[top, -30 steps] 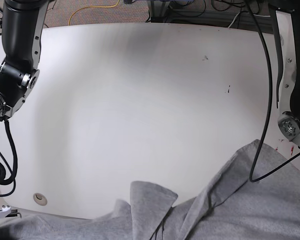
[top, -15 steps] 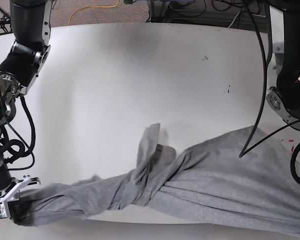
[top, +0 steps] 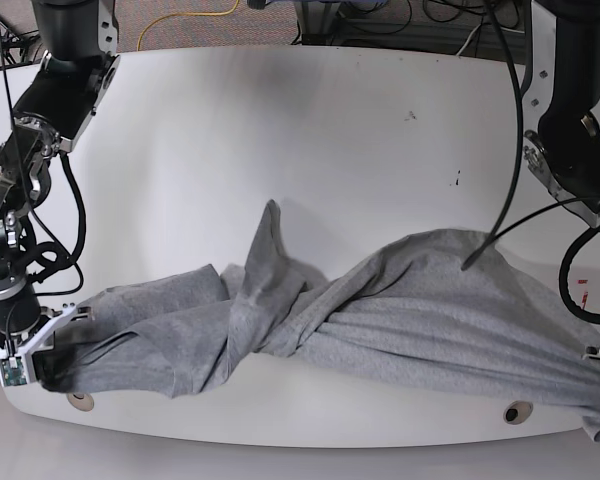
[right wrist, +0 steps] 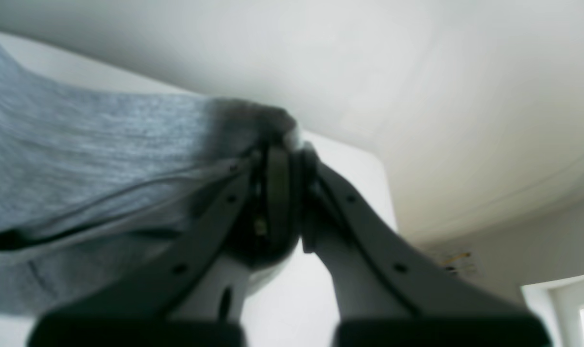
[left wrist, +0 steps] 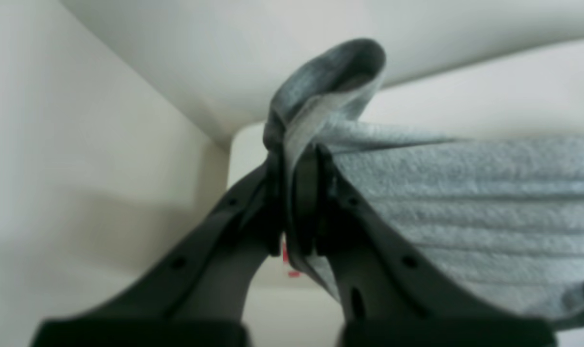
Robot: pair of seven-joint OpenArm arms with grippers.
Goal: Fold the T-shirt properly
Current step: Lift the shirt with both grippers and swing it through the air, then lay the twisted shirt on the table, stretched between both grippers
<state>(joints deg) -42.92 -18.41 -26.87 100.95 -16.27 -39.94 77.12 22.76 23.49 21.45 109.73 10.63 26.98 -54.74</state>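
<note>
We saw the T-shirt (top: 380, 320) stretched in a twisted, rumpled band along the near edge of the white table (top: 280, 130), running from the near-left corner to the near-right corner. Near its middle the cloth was bunched and wrung into a rope-like twist, with one pointed flap standing up toward the far side. The right-hand part lay broader and flatter, with long creases; the left-hand part was a looser, folded mass.

The right gripper (right wrist: 284, 159), at the near-left corner in the base view, had its jaws clenched on a bunched edge of the grey cloth, which spread away to the left in its wrist view. The left gripper (left wrist: 299, 164), at the near-right corner, likewise had its jaws pinched tight on a fold of the shirt; a small loop of fabric stood up above the fingertips, and the cloth fanned out to the right in its wrist view.

No lettering showed on the fabric in any view. A black cable (top: 515, 130) hung down over the far-right part of the table, its end near the shirt.
</note>
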